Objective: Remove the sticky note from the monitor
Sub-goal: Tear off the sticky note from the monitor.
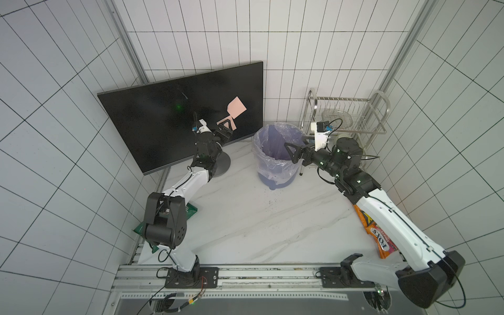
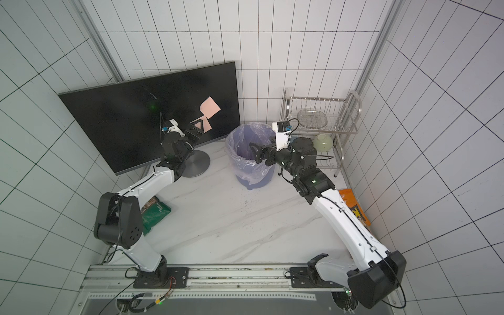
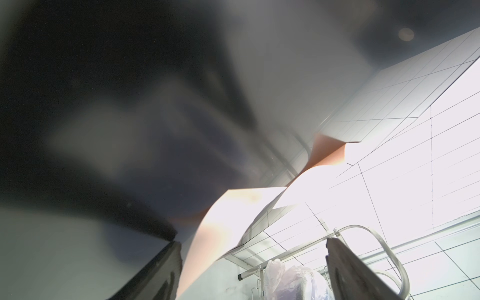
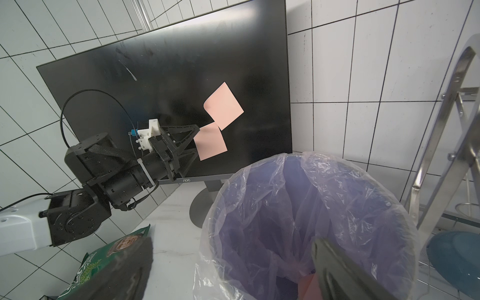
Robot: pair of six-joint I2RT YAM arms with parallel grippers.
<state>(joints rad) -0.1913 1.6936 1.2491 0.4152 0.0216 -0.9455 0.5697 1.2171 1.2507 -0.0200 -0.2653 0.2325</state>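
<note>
The black monitor (image 1: 163, 122) (image 4: 161, 85) stands at the back left, tilted toward the corner. Two pink sticky notes are on its screen: an upper one (image 1: 236, 107) (image 4: 224, 106) and a lower one (image 1: 228, 126) (image 4: 210, 142) just below it. My left gripper (image 1: 225, 127) (image 2: 198, 126) (image 4: 196, 141) is open at the lower note's edge. In the left wrist view that note (image 3: 207, 233) curls beside one finger (image 3: 166, 270), and the left gripper (image 3: 253, 241) is wide apart. My right gripper (image 1: 297, 146) (image 4: 231, 241) hangs open over the bin.
A purple bin with a clear liner (image 1: 275, 161) (image 4: 311, 207) stands right of the monitor's round base (image 1: 222, 163), with something pink inside (image 4: 306, 284). A metal dish rack (image 1: 346, 114) fills the back right. A green bag (image 2: 155, 215) and an orange sweets bag (image 1: 381, 237) lie under the arms.
</note>
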